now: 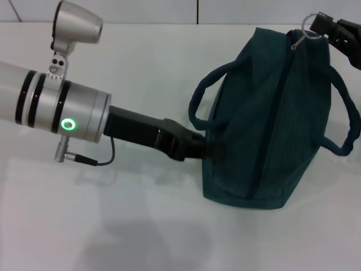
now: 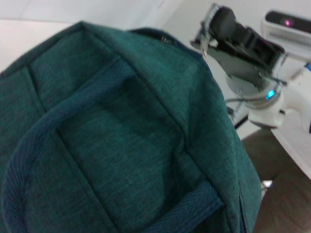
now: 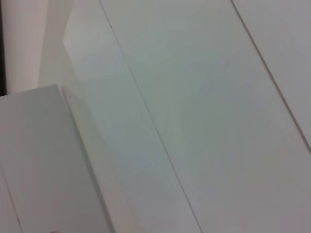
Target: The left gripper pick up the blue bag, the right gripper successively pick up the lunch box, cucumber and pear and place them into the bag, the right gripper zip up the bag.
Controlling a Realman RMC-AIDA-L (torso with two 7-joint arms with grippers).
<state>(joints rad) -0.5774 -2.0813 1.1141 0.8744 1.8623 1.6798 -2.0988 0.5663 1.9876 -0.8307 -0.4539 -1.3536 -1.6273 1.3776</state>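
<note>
a white table (image 1: 84, 226) meets a pale panelled wall (image 3: 204, 97) behind.

A big white table (image 1: 113, 226) fills most of the head view. It is smooth and plain. A soft grey shadow (image 1: 141, 237) lies on it near 6 o'clock. At 12 o'clock the table ends at a pale wall (image 1: 141, 11) with a thin dark line (image 1: 198, 11) running up it. The right wrist view shows only white flat panels (image 3: 218, 121) with thin slanted lines between them.
</note>
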